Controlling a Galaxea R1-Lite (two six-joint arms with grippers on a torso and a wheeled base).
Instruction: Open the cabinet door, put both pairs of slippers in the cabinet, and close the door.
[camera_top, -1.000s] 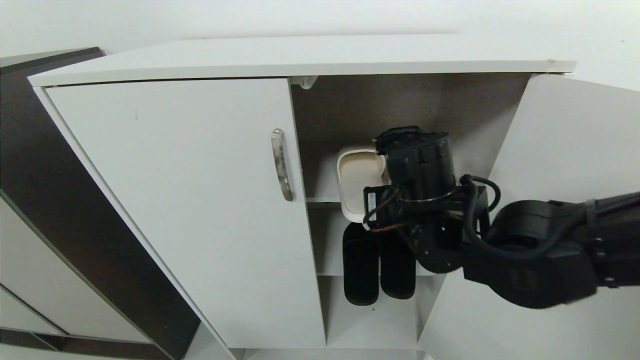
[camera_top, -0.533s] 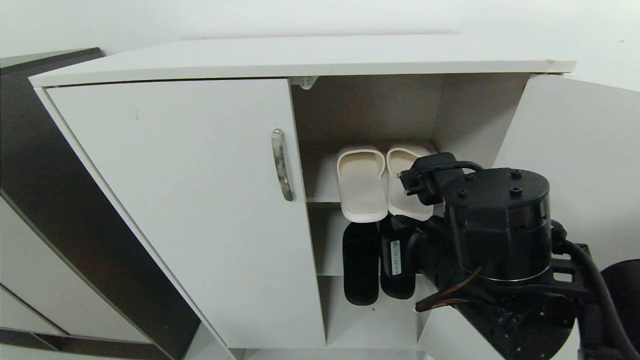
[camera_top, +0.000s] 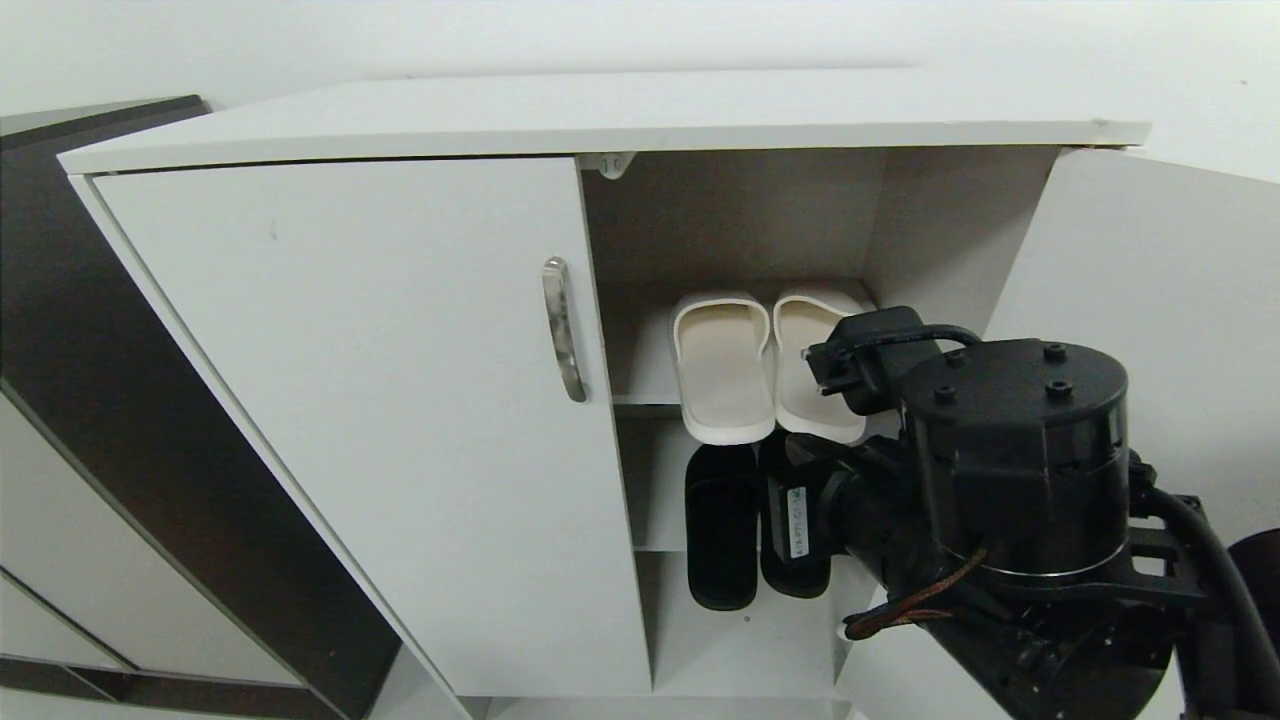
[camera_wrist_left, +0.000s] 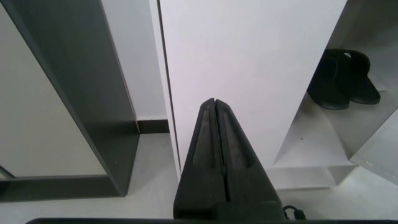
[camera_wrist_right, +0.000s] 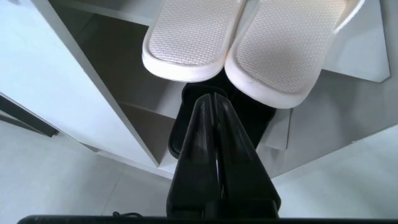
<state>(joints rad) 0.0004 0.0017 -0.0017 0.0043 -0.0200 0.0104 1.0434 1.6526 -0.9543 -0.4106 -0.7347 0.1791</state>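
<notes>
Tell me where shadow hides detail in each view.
Head view: the cabinet back wall lies dark above the white slippers. Right wrist view: the black slippers barely show in the shade under them. Left wrist view: evenly lit, no glare.

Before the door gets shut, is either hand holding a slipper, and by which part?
Nothing is held: the left hand and the right hand are both shut and empty.

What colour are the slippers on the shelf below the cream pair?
Black. The lower slippers show best in the head view.
</notes>
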